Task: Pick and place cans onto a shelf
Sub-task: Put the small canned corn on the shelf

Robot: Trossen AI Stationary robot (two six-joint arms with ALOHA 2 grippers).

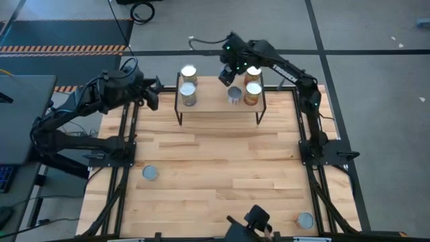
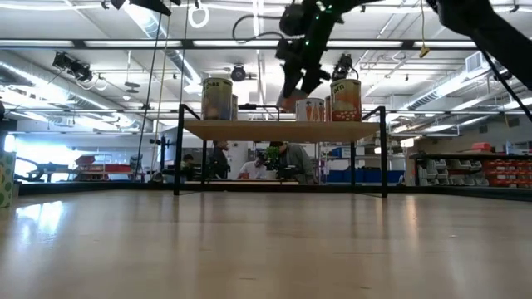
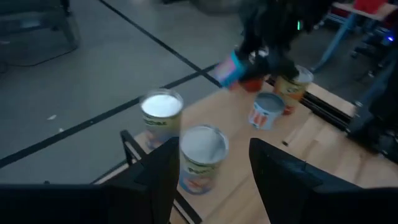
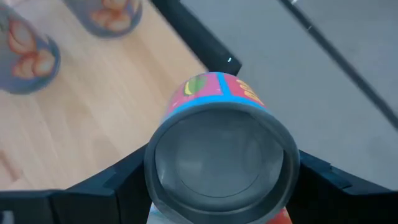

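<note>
Glossy metal cans (image 1: 188, 94) on a matt light-wood shelf (image 1: 215, 102).

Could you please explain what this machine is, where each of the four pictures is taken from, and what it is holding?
It is a table robot with two dark arms, each ending in a two-finger pincer. One picture looks straight down, one looks level across the table, and two come from cameras on the wrists. The right pincer grips a can above the shelf, a small wooden rack already carrying five cans. The left pincer waits open and empty beside the shelf. Two loose cans lie on the table.
</note>
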